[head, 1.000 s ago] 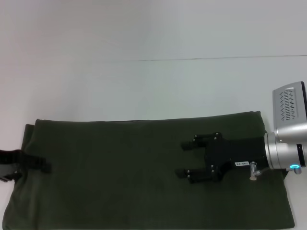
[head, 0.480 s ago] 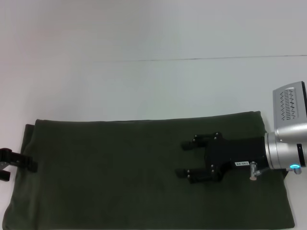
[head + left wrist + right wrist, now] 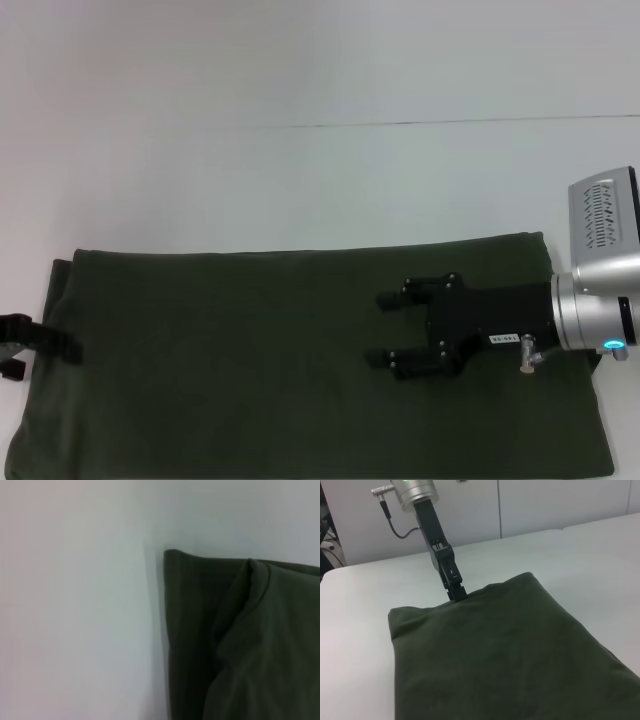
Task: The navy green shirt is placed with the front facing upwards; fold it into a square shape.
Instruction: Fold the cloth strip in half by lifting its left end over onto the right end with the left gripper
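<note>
Now navy green shirt [image 3: 250, 360] lies folded on white table [image 3: 300, 180]; right gripper [image 3: 385, 330] hovers over it, fingers spread; left gripper [image 3: 45, 345] at shirt's left edge, grip unclear.

The navy green shirt [image 3: 250, 370] was matt, soft knit cloth, faintly fuzzy, with rounded folded edges. The table [image 3: 300, 190] looked smooth, pale, with a dull sheen. The right gripper [image 3: 385, 330] was matt black plastic or metal; its wrist housing [image 3: 590, 310] was brushed silver metal.
</note>
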